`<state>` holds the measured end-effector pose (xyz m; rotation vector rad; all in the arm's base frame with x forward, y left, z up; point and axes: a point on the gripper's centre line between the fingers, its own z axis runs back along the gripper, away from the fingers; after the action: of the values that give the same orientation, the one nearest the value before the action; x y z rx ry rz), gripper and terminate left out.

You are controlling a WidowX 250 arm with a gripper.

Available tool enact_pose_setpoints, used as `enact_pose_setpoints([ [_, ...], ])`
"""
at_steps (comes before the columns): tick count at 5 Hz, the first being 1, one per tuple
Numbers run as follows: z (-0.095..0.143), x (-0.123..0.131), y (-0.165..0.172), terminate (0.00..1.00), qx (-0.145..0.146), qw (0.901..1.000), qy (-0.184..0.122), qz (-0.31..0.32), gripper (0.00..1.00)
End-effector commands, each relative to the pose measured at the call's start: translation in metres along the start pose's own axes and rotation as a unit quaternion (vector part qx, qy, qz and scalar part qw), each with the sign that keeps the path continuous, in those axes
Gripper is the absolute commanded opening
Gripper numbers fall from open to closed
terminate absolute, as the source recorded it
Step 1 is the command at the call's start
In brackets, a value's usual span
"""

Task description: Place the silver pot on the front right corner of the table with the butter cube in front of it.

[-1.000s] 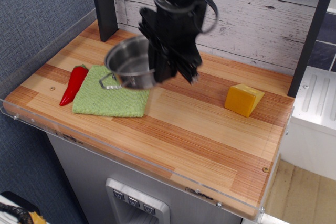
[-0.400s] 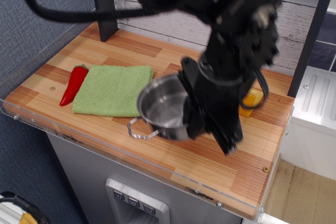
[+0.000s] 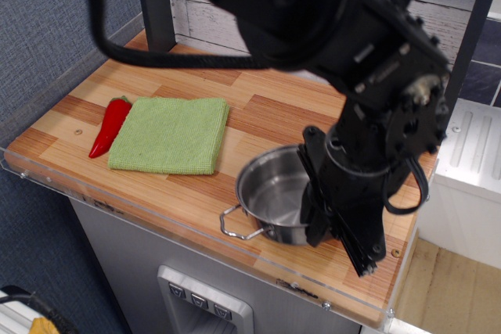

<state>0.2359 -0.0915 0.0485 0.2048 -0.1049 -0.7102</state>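
The black fingers (image 3: 325, 209) were clamped on the right rim of the silver pot (image 3: 274, 195), which sat low over the front right part of the wooden surface (image 3: 156, 193); whether it touched, I couldn't tell. Further left lay a green cloth (image 3: 170, 134) and a red chili (image 3: 110, 125).

The black arm reaches in from the upper left and bends down at a bulky wrist. Its claw (image 3: 333, 220) points downward with long fingers (image 3: 356, 232) slanting toward the lower right, clamped on the pot's rim.
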Motion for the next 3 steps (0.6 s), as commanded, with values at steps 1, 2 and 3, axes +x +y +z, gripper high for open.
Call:
enact_pose_setpoints([
  [1, -0.005, -0.003, 0.002, 0.00, 0.001, 0.9999, 0.006, -0.014, 0.00],
  [2, -0.011, -0.010, 0.004, 0.00, -0.002, 0.9999, 0.011, -0.013, 0.00],
  [3, -0.015, -0.016, 0.007, 0.00, -0.007, 0.9998, 0.018, -0.006, 1.00],
])
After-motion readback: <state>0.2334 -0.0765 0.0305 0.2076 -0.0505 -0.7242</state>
